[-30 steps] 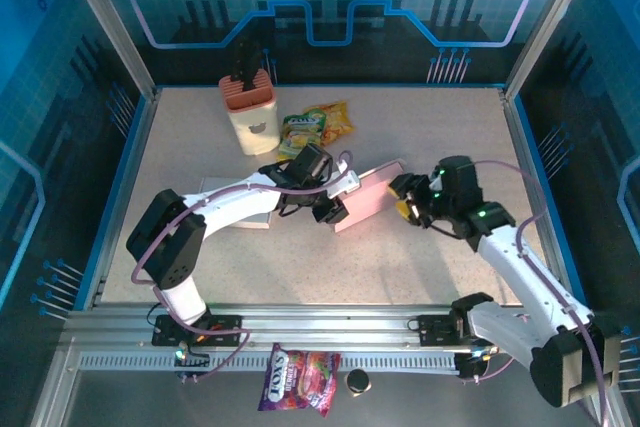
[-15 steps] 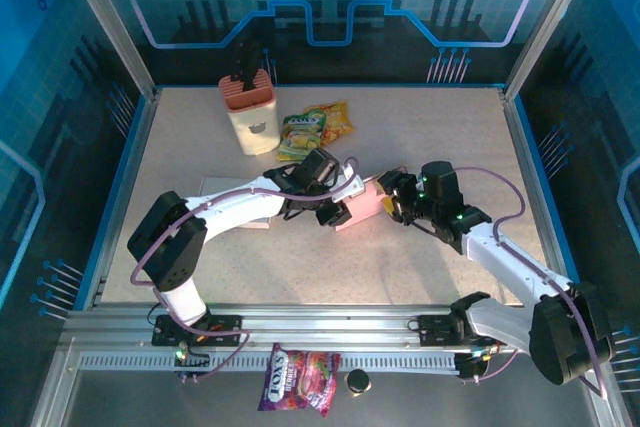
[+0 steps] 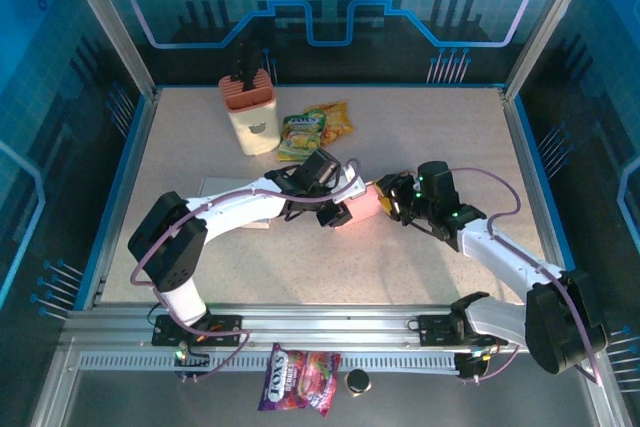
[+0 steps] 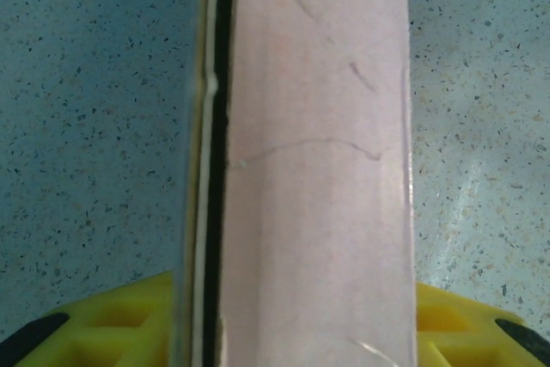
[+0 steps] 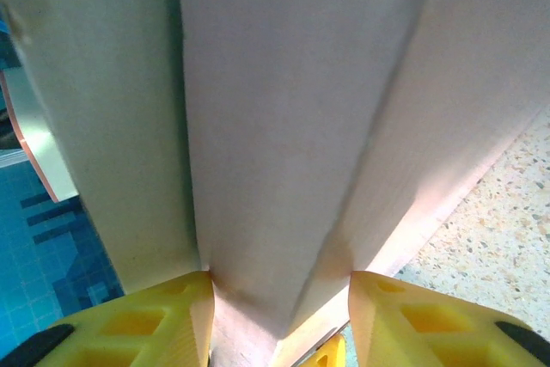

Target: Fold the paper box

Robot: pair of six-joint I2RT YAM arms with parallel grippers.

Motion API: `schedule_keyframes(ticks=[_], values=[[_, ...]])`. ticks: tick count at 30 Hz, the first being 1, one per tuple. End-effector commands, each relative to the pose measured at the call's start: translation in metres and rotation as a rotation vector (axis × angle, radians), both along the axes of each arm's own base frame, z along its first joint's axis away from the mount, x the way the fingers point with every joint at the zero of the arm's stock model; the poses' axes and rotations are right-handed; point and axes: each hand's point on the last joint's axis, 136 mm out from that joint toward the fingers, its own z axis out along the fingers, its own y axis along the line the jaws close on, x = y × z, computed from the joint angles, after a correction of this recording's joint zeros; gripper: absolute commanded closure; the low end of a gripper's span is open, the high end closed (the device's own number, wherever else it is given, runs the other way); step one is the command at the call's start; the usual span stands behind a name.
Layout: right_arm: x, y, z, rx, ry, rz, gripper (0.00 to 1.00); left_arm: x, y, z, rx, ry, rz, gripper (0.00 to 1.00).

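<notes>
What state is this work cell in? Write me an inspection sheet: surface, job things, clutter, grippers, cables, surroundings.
Surface: speckled table, no spills seen.
Job's things: pink paper box near mid-table, gripped from one side; a flat sheet lies partly under the left arm.
Clutter: cream holder and snack packets at the back; candy bag and a small dark round thing on the front ledge.
Grippers: left gripper shut on the box; right gripper part open at its opposite side.
Cables: purple cables run along both arms, looping loose near the wrists.
Surroundings: blue panel walls, metal frame.
</notes>
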Motion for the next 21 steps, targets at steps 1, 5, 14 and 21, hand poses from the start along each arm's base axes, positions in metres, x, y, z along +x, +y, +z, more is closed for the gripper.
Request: schedule_keyframes(ticks=[1, 5, 14, 21], values=[[-0.008, -0.003, -0.009, -0.027, 0.026, -0.002, 0.57, -0.001, -0.002, 0.013, -0.017, -0.027, -0.003, 0.54], [-0.018, -0.005, -0.027, -0.048, 0.105, 0.002, 0.63, 0.0, -0.002, 0.015, -0.017, -0.033, -0.004, 0.53], [-0.029, -0.009, -0.042, -0.06, 0.194, -0.029, 0.76, -0.001, -0.003, 0.016, -0.019, -0.032, -0.008, 0.52], [-0.031, -0.004, -0.037, -0.061, 0.225, -0.013, 0.81, -0.002, -0.003, 0.016, -0.018, -0.035, -0.013, 0.54]])
